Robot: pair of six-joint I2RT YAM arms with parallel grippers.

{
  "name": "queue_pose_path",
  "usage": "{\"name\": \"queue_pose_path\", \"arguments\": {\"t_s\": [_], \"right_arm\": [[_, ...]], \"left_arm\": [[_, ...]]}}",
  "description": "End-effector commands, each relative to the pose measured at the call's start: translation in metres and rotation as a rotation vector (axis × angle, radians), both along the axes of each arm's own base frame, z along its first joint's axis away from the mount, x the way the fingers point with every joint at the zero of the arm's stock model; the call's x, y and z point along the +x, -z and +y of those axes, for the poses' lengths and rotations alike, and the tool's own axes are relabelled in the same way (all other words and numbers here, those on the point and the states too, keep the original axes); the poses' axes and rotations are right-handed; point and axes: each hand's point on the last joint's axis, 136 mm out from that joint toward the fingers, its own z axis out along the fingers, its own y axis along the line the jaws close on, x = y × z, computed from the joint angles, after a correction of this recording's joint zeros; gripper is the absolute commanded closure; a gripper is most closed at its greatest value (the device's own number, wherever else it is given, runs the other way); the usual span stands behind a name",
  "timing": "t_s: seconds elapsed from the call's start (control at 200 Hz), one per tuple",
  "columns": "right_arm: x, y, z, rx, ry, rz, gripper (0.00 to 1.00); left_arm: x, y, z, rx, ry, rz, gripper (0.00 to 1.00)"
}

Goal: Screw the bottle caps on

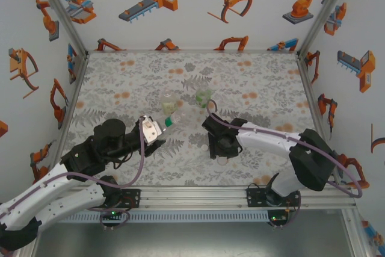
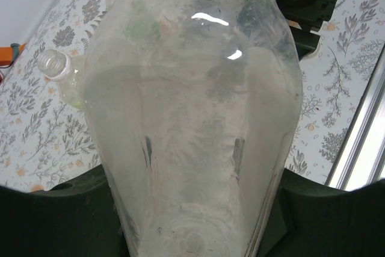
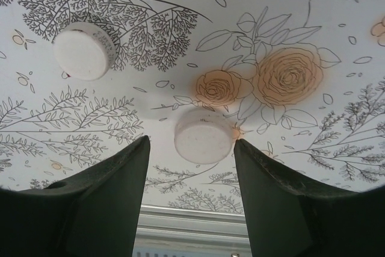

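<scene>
Slippage threatens the colourless bottle (image 2: 192, 136): thin smooth plastic may twist in the left gripper (image 1: 156, 128), clamped on its body, that arm raised high and holding it tilted, neck toward the centre. Just beyond stand the yellowish bottle (image 1: 170, 99) and green bottle (image 1: 203, 95), uncapped. Smallest, one cap (image 3: 203, 136) lies on the mat (image 3: 301, 16) between the spread fingers of the right gripper (image 3: 190, 145), pointed down over it; off-centre, it could skid aside on closing

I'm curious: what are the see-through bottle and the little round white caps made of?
The colourless see-through bottle looks like thin glossy plastic: bright glints, hazy walls. The small round white caps look like matte plastic, probably: smooth, dull tops.
</scene>
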Motion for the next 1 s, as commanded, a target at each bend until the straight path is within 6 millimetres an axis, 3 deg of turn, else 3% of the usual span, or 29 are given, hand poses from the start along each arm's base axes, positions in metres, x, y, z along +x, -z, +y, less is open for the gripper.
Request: {"name": "queue_pose_path", "arguments": {"t_s": [0.0,0.411,0.996], "right_arm": [[-0.002,-0.007,-0.009,-0.031,0.009,-0.015,0.44],[-0.009,0.013,-0.009,-0.013,0.019,0.024,0.44],[-0.009,0.026,-0.014,-0.025,0.024,0.017,0.48]], "left_arm": [[-0.001,-0.003,0.0,-0.007,0.005,-0.006,0.99],[-0.002,-0.003,0.0,-0.007,0.01,-0.001,0.99],[-0.001,0.0,-0.001,0.001,0.006,0.006,0.99]]}}
